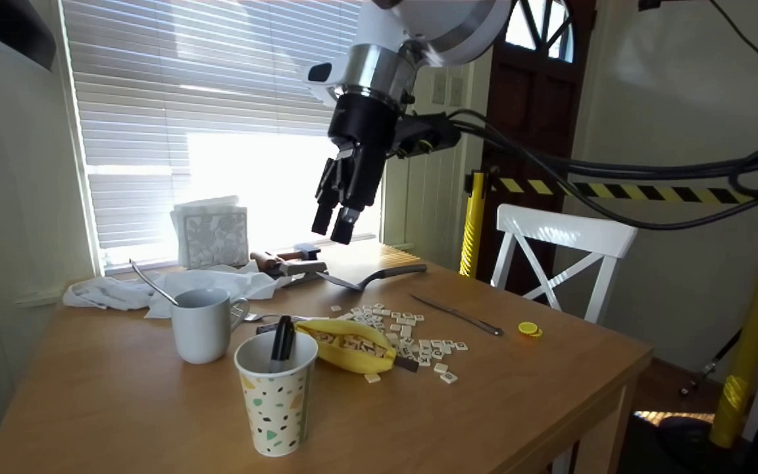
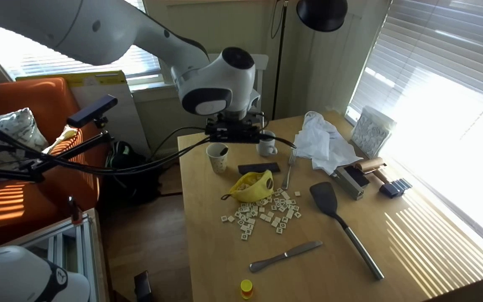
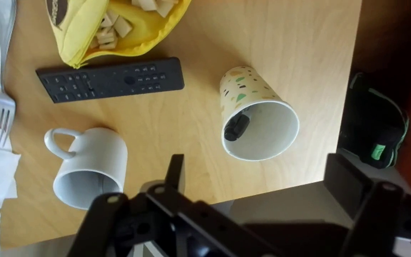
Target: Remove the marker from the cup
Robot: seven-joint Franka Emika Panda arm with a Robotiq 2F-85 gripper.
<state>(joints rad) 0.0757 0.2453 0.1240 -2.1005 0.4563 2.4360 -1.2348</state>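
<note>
While the marker (image 3: pixel 237 126) leans in the cup (image 3: pixel 243 88), the pincer (image 3: pixel 255 169) gapes wide, holding nothing.

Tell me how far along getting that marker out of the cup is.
Done: none of the removal yet; both exterior views show the marker inside the cup. In hand: nothing; the wrist view shows the gripper open, holding nothing. Left: reaching the marker, gripping it and lifting it out.

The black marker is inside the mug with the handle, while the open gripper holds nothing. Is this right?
The place is wrong: the wrist view shows the black marker inside the speckled paper cup, not the mug. The open gripper indeed holds nothing.
</note>
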